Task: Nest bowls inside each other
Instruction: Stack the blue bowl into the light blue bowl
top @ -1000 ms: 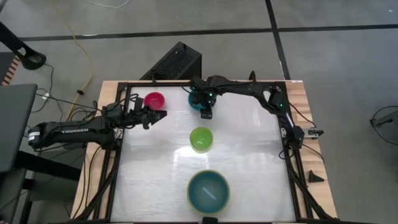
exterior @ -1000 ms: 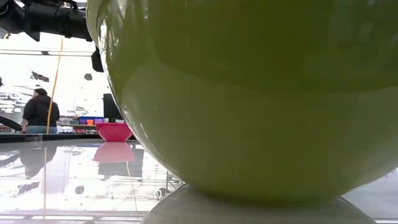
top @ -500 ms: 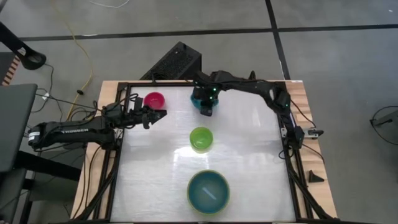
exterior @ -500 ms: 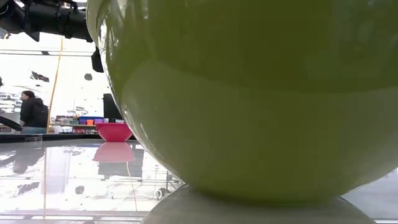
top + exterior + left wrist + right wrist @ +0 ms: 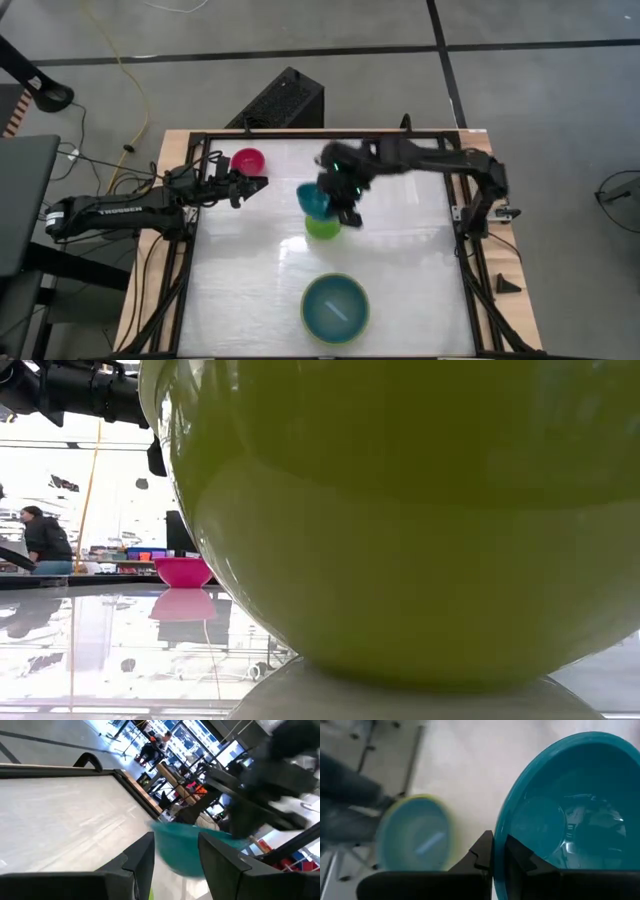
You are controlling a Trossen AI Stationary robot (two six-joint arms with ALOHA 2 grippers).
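A teal bowl (image 5: 312, 200) hangs in the air at mid-table, just above the small lime green bowl (image 5: 323, 229), with my right gripper (image 5: 338, 207) shut on it. A magenta-pink bowl (image 5: 247, 160) stands on its base at the far left. My left gripper (image 5: 262, 182) waits beside it, level, its fingers (image 5: 142, 852) apart with nothing between them. At the near edge the light blue bowl (image 5: 335, 305) sits inside the large lime green one (image 5: 400, 530). My right gripper pinches the teal bowl's rim (image 5: 498, 834), one finger inside the bowl and one outside. The fingers slant down from the table's right and far side. The bowl is lifted clear of the table and hangs tilted to the left of the gripper.
A black frame (image 5: 300, 133) runs round the white tabletop. A black box (image 5: 280, 100) lies on the floor beyond the far edge. Bare white surface lies between the middle bowls and the nested pair. A person (image 5: 42, 540) shows far off in the room.
My right gripper has lifted the teal bowl from the far middle of the table. It swung up and toward the near edge. The bowl, which stood on the table, now hangs above the small lime green bowl.
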